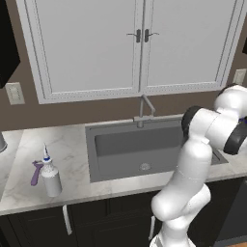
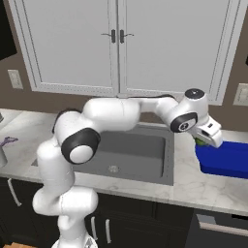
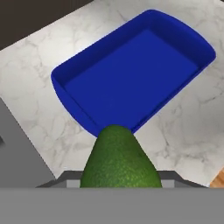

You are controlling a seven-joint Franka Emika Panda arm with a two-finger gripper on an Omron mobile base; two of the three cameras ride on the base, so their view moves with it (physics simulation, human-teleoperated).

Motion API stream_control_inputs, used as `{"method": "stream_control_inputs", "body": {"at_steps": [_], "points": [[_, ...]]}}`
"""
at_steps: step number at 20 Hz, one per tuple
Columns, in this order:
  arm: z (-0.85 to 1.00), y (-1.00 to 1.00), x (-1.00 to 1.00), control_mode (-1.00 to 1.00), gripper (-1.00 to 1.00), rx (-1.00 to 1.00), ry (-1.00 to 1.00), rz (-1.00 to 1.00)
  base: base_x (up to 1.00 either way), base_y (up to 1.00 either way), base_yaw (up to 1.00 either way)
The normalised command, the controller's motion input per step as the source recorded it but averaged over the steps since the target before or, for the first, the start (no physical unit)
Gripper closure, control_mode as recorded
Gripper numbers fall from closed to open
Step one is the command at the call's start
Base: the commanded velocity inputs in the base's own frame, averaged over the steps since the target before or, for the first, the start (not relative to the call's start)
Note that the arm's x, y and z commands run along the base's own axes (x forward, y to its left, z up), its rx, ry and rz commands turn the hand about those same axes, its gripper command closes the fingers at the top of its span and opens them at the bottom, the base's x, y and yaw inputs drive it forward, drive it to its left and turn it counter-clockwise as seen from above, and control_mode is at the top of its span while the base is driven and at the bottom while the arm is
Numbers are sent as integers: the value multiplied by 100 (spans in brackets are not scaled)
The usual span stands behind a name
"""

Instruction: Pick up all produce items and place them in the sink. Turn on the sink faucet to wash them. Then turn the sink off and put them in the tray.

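Observation:
The produce item (image 3: pixel 120 162) is a green, pebbly-skinned fruit, and my gripper (image 2: pixel 202 140) is shut on it. In the hand view it hangs just above the marble counter at the near corner of the bright blue tray (image 3: pixel 131 74), which has nothing in it. From the right base view, a bit of the green fruit (image 2: pixel 199 142) peeks out under the hand, at the left edge of the tray (image 2: pixel 225 160). The dark grey sink (image 1: pixel 130 144) lies to the left of the hand, and the slim faucet (image 1: pixel 143 111) stands behind it with no water running.
A white spray bottle with a blue cap (image 1: pixel 50 176) and a purple tool (image 1: pixel 36 172) stand on the counter left of the sink. Closed wall cabinets (image 1: pixel 140 43) hang above. My arm reaches across over the sink (image 2: pixel 131 150).

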Motion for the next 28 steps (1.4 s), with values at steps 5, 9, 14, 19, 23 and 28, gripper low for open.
{"method": "stream_control_inputs", "body": {"at_steps": [5, 9, 14, 19, 23, 28], "points": [[-12, -15, 47, -100, 100, 1, 7, 0, 0, 0, 0], [-19, -29, 18, -100, 100, 3, 4, 0, 0, 0, 0], [-21, -35, 0, -100, 100, 7, 1, 0, 0, 0, 0], [-24, -20, 3, -100, 100, 4, 3, 0, 0, 0, 0], [-35, -1, 7, -100, 100, 0, 3, 0, 0, 0, 0], [-44, 3, 11, -100, 100, -3, 2, 0, 0, 0, 0]]}}
